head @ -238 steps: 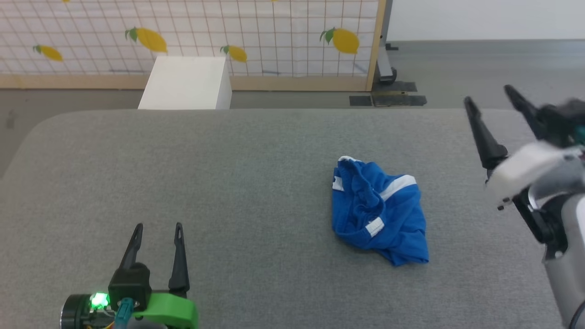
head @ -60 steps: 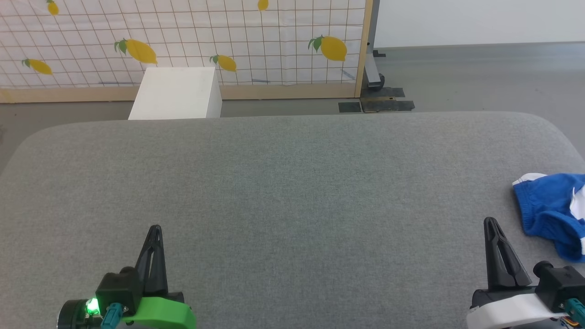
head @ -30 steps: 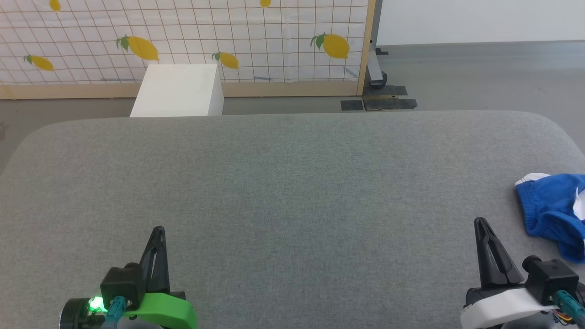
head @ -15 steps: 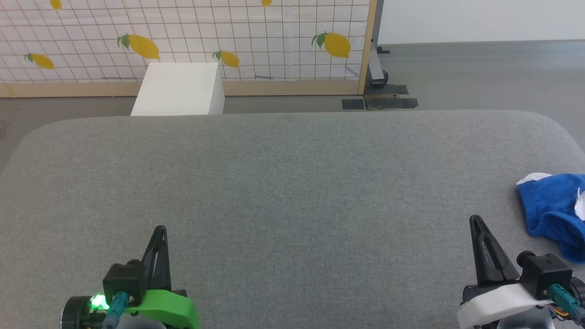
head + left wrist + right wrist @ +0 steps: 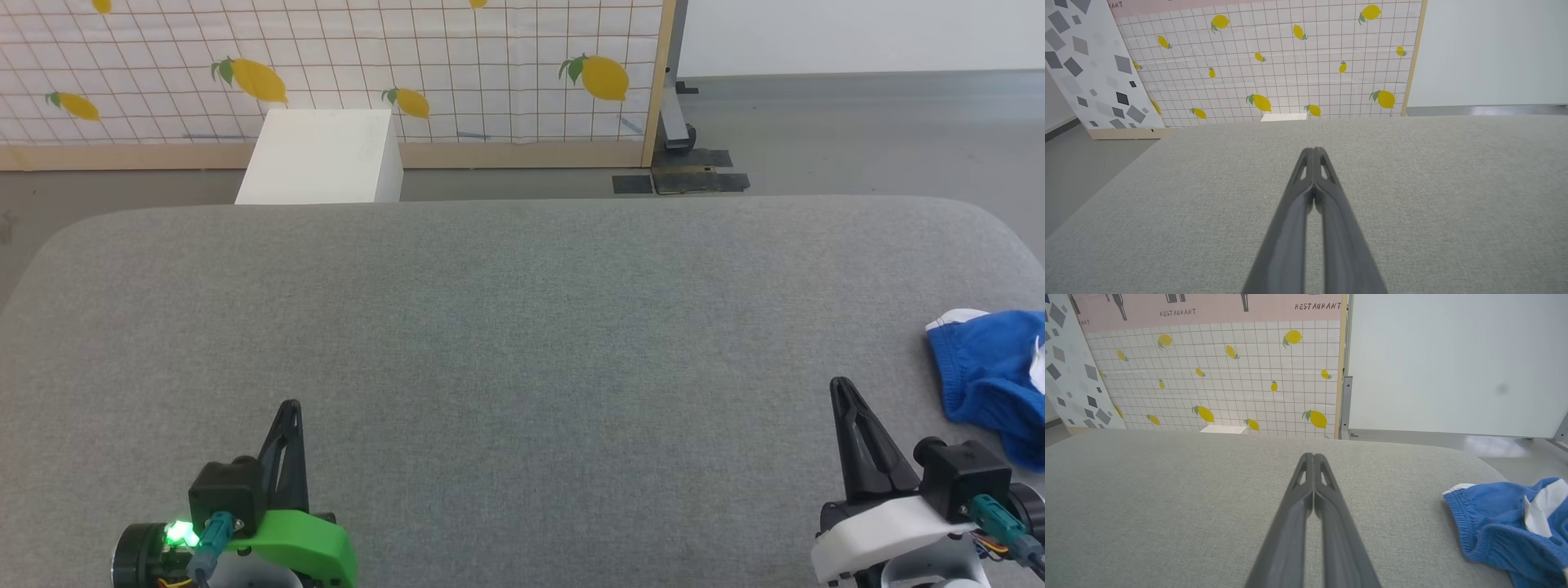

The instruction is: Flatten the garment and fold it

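The garment [image 5: 992, 384] is a crumpled royal-blue heap with white trim, lying at the far right of the grey padded table [image 5: 522, 327] and cut off by the head view's right edge. In the right wrist view the garment [image 5: 1506, 526] sits to the lower right, apart from the fingers. My right gripper [image 5: 841, 388] is shut and empty, a short way left of the heap. My left gripper [image 5: 290, 408] is shut and empty at the lower left, far from the cloth. The number and lettering are hidden in the folds.
A white box [image 5: 322, 155] stands on the floor behind the table's far edge. A lemon-print grid screen [image 5: 343, 65] with a wooden frame runs along the back. The table's rounded right corner [image 5: 1008, 233] lies just beyond the garment.
The head view has drifted slightly, so the garment sits a bit nearer the right edge. Both grippers stay shut; the right one has edged a little left and up.
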